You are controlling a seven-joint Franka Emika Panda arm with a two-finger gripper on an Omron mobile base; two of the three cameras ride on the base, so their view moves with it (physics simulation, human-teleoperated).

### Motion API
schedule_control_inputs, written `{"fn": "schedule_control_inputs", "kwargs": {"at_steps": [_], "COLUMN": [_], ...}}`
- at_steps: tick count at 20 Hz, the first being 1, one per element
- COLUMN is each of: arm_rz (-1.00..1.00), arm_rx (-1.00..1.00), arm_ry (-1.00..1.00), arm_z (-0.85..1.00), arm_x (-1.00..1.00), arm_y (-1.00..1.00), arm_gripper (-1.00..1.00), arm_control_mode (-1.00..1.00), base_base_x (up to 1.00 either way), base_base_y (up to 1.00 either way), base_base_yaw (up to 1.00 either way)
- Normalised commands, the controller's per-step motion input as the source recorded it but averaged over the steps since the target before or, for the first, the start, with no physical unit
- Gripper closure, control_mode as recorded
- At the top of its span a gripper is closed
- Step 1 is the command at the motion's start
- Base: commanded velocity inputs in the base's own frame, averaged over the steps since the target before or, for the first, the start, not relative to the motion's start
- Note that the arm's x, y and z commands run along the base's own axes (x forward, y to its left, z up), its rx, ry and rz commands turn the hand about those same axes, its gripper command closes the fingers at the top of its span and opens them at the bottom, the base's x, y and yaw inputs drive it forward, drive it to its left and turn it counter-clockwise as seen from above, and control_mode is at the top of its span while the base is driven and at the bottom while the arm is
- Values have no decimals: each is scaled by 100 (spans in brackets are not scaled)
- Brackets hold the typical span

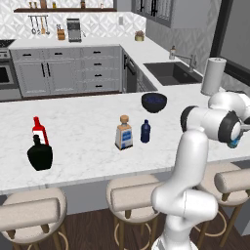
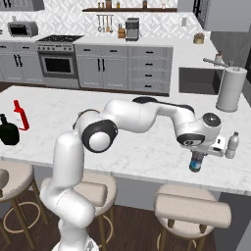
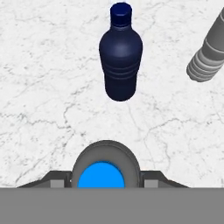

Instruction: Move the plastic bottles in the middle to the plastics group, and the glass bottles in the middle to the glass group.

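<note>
My gripper [image 2: 198, 156] is shut on the clear greyish plastic bottle with a blue band [image 2: 196, 164], held upright just over the counter's right front. In the hand view its blue cap [image 3: 101, 174] sits between my fingertips. Just beyond stand the plastics group's dark-blue bottle [image 3: 120, 57] and pale grey bottle [image 3: 209, 49], the latter also beside my hand [image 2: 232, 145]. In the middle stand the cork-stoppered glass bottle [image 1: 124, 133] and a small dark blue plastic bottle [image 1: 145, 131]. At the far left is the glass group: a red bottle [image 1: 39, 129] and a black bottle [image 1: 40, 155].
A dark blue bowl [image 1: 154, 102] sits behind the middle bottles. A paper towel roll [image 2: 231, 89] stands at the back right by the sink [image 1: 172, 73]. Stools line the counter's front edge [image 1: 73, 183].
</note>
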Motion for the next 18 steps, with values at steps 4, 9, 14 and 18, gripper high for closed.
{"fn": "schedule_control_inputs", "kwargs": {"at_steps": [4,9,14,18], "arm_rz": [0,0,0,0], "arm_rx": [0,0,0,0], "arm_ry": [0,0,0,0], "arm_z": [-11,0,0,0], "arm_x": [3,0,0,0], "arm_y": [0,0,0,0], "arm_gripper": [100,-100,-100,-100], "arm_control_mode": [-100,-100,-100,-100], "base_base_x": [0,0,0,0], "base_base_y": [0,0,0,0], "base_base_yaw": [0,0,0,0]}}
